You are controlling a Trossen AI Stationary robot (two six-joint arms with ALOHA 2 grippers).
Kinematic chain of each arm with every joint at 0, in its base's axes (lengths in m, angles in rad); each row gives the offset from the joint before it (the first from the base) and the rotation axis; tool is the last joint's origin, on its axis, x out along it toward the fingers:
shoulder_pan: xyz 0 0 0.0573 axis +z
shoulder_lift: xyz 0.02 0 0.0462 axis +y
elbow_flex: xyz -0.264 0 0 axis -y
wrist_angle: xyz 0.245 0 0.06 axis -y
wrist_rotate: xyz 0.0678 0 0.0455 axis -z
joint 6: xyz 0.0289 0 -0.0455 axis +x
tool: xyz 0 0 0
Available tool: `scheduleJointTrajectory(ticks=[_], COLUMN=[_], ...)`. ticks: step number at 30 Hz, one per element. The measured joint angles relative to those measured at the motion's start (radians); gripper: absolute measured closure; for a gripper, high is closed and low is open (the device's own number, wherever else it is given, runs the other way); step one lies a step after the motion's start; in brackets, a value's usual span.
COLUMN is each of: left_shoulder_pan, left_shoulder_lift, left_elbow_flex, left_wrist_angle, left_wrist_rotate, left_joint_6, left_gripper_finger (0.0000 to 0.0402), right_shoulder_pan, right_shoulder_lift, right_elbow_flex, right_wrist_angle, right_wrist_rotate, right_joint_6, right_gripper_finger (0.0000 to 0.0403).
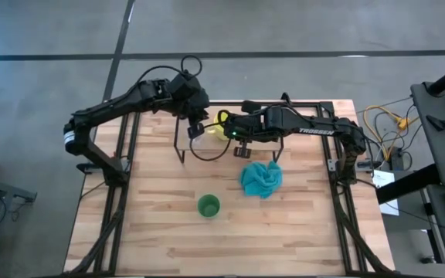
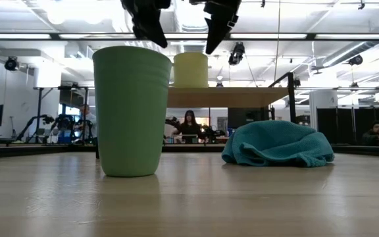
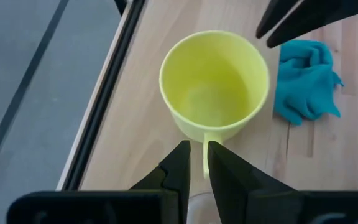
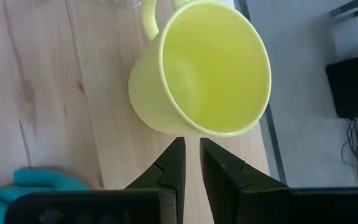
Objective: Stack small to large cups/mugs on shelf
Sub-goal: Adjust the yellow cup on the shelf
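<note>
Yellow mug (image 3: 215, 84) stands upright on the shelf (image 2: 242, 97), between both grippers. Its handle points toward the left gripper (image 3: 196, 163), whose fingers are nearly together and empty; the right gripper (image 4: 191, 160) is likewise.

Yellow mug (image 3: 214, 84) upright on shelf (image 2: 229, 97); green cup (image 2: 132, 110) below.

A grey floor (image 1: 45, 46) crossed by dark seams surrounds the wooden counter (image 1: 168, 232), while beyond it long ceiling lights (image 2: 321, 36) brighten an open workroom where seated people (image 2: 189, 125) work at distant desks.
</note>
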Motion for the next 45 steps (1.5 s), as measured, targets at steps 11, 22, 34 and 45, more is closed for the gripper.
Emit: scheduleJointTrajectory(ticks=[11,22,34,45], left_shoulder_pan=[0.002,0.014,0.024,0.024], left_shoulder_lift=[0.064,0.074,0.084,0.085], left_elbow_flex=[0.000,0.001,0.000,0.000], left_wrist_angle=[0.038,0.037,-0.025,-0.024], left_wrist_rotate=[0.002,0.006,0.017,0.061], left_joint_6=[-0.001,0.000,0.000,0.000], left_gripper_finger=[0.0359,0.0359,0.0359,0.0359], right_shoulder_pan=[0.006,0.004,0.004,0.004], right_shoulder_lift=[0.000,-0.001,-0.002,-0.002], right_elbow_flex=[0.000,0.000,0.000,0.000], right_wrist_angle=[-0.001,0.014,0.024,0.025], right_wrist_rotate=[-0.021,-0.023,-0.023,-0.023], right_joint_6=[0.005,0.003,-0.006,-0.006], right_gripper_finger=[0.0360,0.0360,0.0360,0.0360])
